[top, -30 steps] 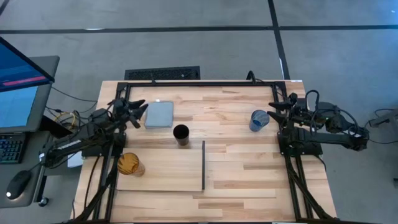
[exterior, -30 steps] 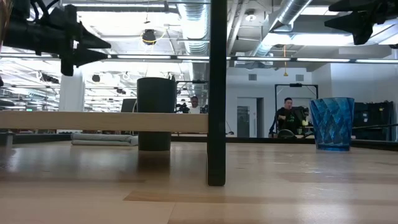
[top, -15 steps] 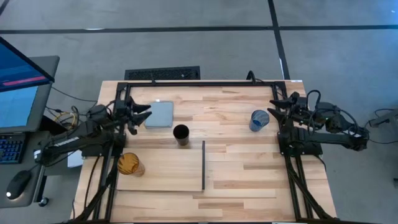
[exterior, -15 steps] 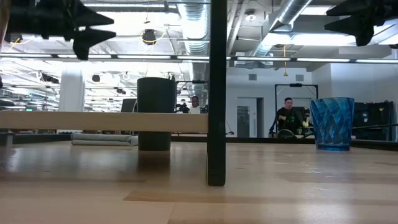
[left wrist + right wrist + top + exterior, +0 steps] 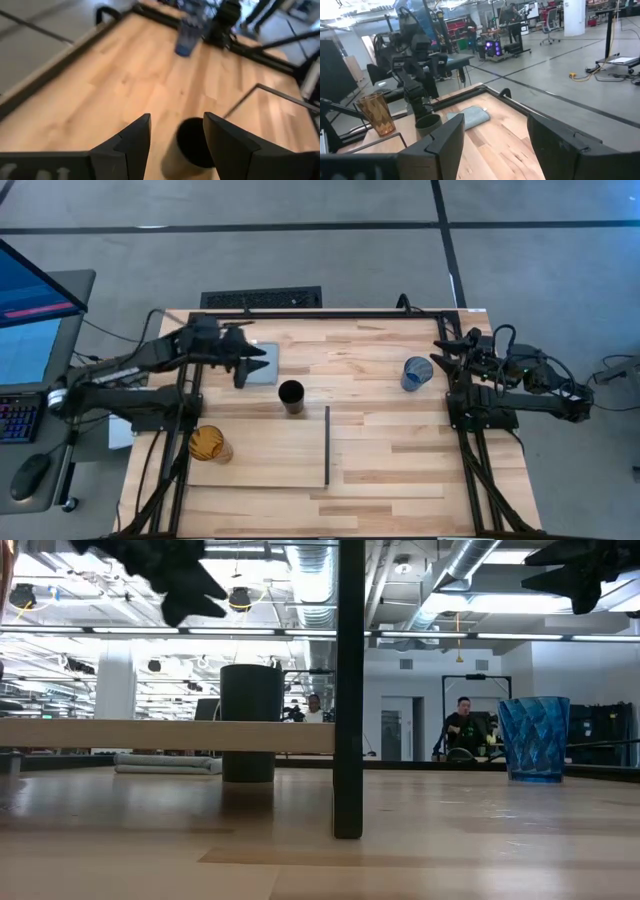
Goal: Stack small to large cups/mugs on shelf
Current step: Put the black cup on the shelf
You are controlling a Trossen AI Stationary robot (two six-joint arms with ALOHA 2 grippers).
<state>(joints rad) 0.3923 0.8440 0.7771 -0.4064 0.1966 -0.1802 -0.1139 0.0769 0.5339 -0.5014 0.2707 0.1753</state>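
Observation:
The black cup stands upright on the table just beyond the pale shelf board, which has a black strip along its right end. The amber cup stands on the board's left end. The blue cup stands on the table at the right. My left gripper is open and empty, raised over the grey-blue pad, left of and beyond the black cup; the cup shows below its fingers in the left wrist view. My right gripper is open and empty, just beyond the blue cup.
A grey-blue square pad lies on the table under my left gripper. In the low view the board's edge and its black strip stand in front of the black cup. People show in the room behind.
My left gripper has risen and gone toward the table's right edge, from beside the pad to above it, nearer the black cup. It has stayed open. The cups and the board have not moved.

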